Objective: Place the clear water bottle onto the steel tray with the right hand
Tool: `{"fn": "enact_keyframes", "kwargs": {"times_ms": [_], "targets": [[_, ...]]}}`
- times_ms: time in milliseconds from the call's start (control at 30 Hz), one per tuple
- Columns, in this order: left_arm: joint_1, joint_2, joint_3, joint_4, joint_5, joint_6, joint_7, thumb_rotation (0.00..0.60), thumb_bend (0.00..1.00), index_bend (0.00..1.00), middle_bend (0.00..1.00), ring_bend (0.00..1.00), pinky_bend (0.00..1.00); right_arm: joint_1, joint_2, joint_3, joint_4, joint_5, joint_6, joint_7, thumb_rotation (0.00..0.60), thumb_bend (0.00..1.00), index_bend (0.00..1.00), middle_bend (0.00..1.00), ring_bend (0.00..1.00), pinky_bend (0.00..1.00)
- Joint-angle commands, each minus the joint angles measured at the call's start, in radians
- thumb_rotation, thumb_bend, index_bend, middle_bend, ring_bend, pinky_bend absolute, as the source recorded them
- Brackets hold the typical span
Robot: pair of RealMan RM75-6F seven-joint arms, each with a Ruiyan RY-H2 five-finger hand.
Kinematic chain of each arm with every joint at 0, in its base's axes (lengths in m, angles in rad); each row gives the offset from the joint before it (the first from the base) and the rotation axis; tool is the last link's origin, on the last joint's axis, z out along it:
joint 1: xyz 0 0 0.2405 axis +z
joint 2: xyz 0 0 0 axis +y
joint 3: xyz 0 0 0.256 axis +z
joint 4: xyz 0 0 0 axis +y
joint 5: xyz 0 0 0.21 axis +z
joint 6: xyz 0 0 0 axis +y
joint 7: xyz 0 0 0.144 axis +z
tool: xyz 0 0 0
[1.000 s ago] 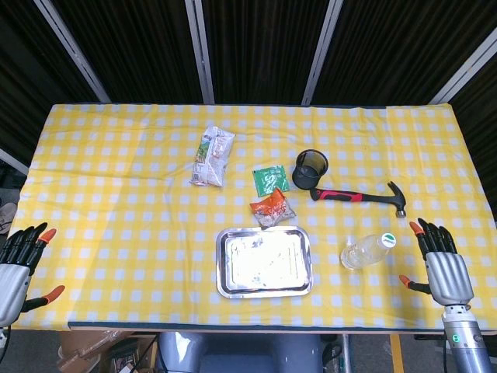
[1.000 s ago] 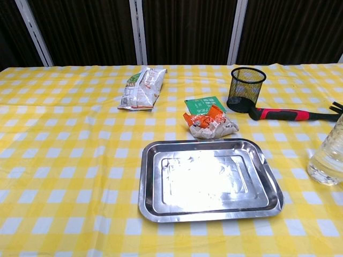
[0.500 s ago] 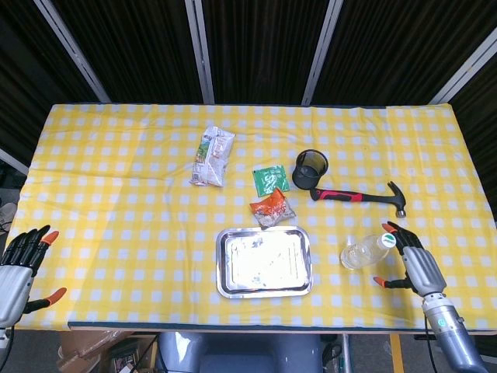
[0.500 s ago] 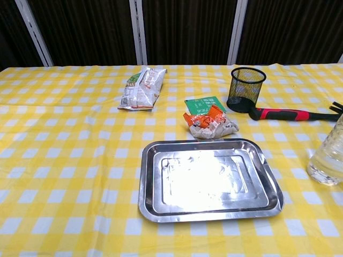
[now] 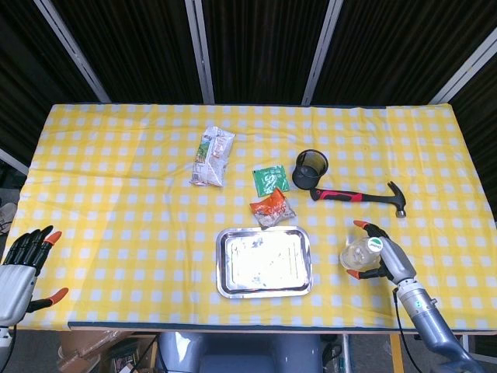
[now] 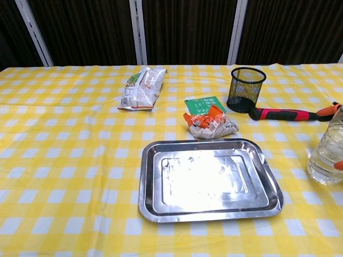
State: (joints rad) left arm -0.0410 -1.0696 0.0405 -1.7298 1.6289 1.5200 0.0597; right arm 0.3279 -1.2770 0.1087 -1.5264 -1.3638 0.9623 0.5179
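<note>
Right hand (image 5: 382, 259): fingers spread around bottle (image 5: 360, 253), grip not visibly closed. Needed: firm wrap at mid-body, then an upright lift to tray (image 5: 264, 262).

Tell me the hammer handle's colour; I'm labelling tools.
Red and black, on the hammer; clearest in the head view.

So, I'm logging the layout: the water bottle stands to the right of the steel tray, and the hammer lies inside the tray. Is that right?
One detail is off. The head view shows the hammer lying on the tablecloth beyond the tray, beside the mesh cup. The steel tray holds nothing. The water bottle does stand to the tray's right.
</note>
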Motion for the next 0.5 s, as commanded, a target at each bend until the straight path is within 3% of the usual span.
{"fn": "enact_keyframes", "kwargs": {"times_ms": [33,300,433,500], "targets": [[-0.001,-0.001,0.0,0.0,-0.002,-0.003,0.003,0.6,0.18,0.05,0.0,0.0,0.0,0.004,-0.008,-0.007,0.011,-0.004,-0.015,0.053,0.6,0.13,0.19,0.2,0.0,0.0],[-0.004,-0.009,0.005,-0.007,-0.002,-0.017,0.032,0.6,0.18,0.05,0.0,0.0,0.0,0.001,-0.024,-0.007,0.028,-0.029,0.003,0.185,0.6,0.13,0.38,0.33,0.05,0.0],[-0.003,-0.01,0.005,-0.009,-0.004,-0.017,0.039,0.6,0.18,0.05,0.0,0.0,0.0,-0.005,-0.042,0.005,0.031,-0.021,0.025,0.229,0.6,0.14,0.58,0.47,0.15,0.0],[-0.003,-0.011,0.005,-0.01,-0.006,-0.018,0.041,0.6,0.18,0.05,0.0,0.0,0.0,-0.008,-0.054,0.013,0.036,-0.013,0.04,0.238,0.6,0.22,0.7,0.56,0.22,0.0]]}}
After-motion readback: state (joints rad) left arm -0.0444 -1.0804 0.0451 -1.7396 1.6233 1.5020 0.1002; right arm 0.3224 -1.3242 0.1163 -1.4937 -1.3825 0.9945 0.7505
